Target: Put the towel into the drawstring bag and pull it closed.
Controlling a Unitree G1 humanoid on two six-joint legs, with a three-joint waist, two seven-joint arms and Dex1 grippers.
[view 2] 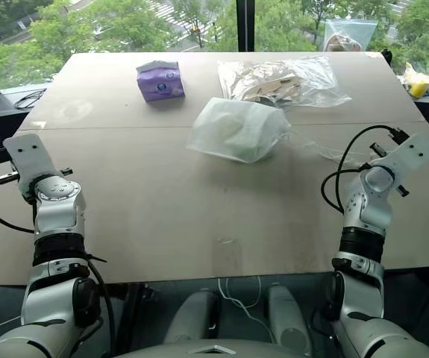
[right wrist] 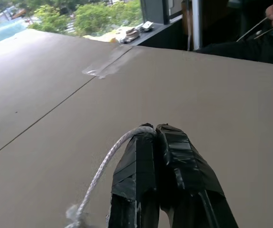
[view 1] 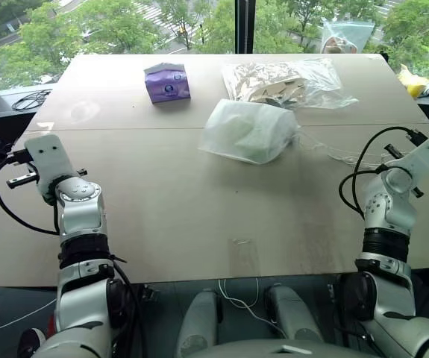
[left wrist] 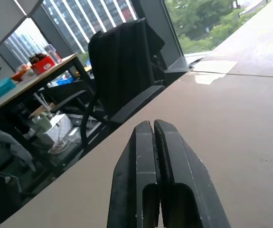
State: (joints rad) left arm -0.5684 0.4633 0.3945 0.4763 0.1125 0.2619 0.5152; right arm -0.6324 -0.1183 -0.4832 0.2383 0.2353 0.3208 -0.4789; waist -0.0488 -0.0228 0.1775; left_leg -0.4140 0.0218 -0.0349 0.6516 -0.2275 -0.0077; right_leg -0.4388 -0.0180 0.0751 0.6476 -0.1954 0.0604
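Drawstring bag (view 1: 248, 131) lies mid-table with towel (view 1: 262, 142) inside. Right gripper (right wrist: 156, 130), arm out toward the right edge, is clamped on the white cord (right wrist: 100, 173). Left gripper (left wrist: 154, 127) is closed, empty, angled left

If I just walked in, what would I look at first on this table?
Probably the puffy white drawstring bag in the middle of the table, with a green towel showing faintly through it. Behind it lie a small purple packet and a clear plastic bag of beige things. The right hand is pinching a white cord.
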